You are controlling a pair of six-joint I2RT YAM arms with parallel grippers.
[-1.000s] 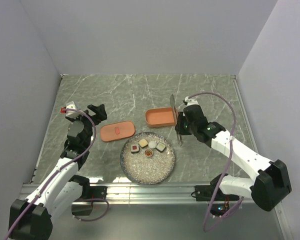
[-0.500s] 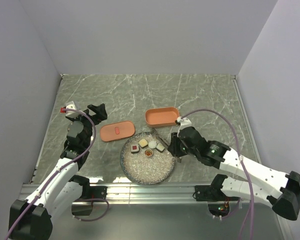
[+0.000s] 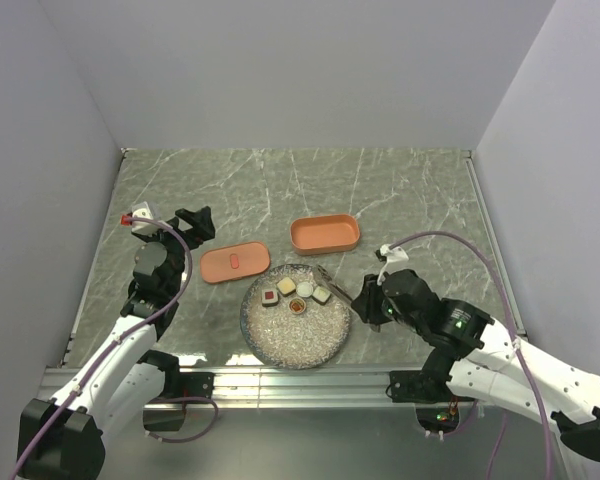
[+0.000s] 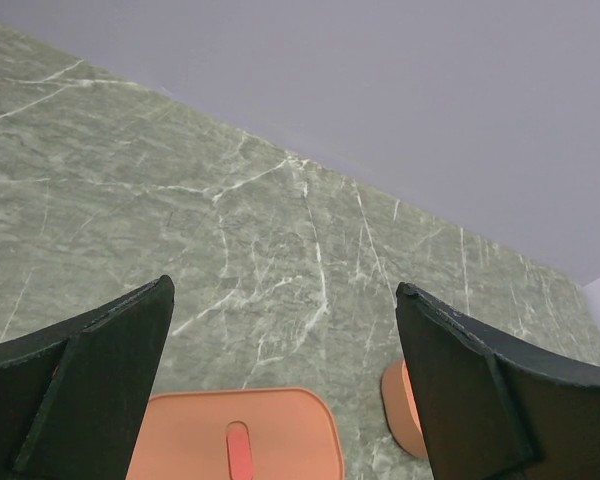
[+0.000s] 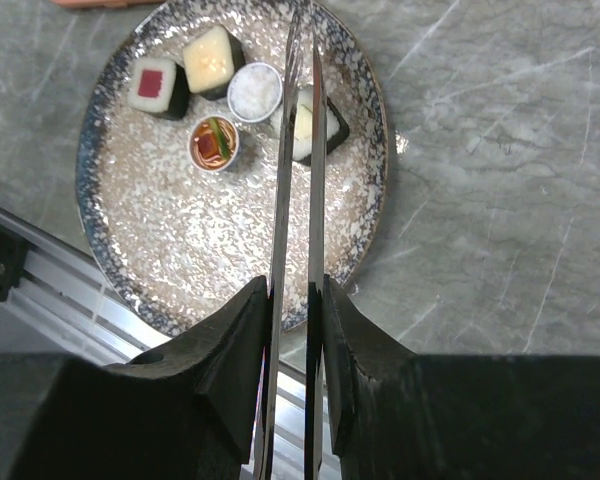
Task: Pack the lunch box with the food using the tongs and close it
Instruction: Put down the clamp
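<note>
The salmon lunch box (image 3: 325, 234) stands uncovered behind the speckled plate (image 3: 280, 340), with its lid (image 3: 234, 264) flat to the left. On the plate lies the food: a red-topped piece (image 5: 158, 85), a cream one (image 5: 213, 58), a white round one (image 5: 254, 92), a brown cup (image 5: 214, 143) and a dark-rimmed piece (image 5: 330, 128). My right gripper (image 5: 292, 290) is shut on the tongs (image 5: 317, 180), right of the plate. The tongs' arms, nearly together, reach over the dark-rimmed piece. My left gripper (image 4: 285, 290) is held open and level, to the left of and behind the lid (image 4: 270, 430).
The metal rail (image 3: 280, 380) of the table's near edge runs just below the plate. Grey walls close in the marble table on the left, back and right. In the left wrist view an end of the lunch box (image 4: 400, 405) shows beside the right finger.
The right arm has swung from beside the lunch box down toward the near edge. The tongs turned with it and now point across the plate's right side. The left arm has stayed still.
</note>
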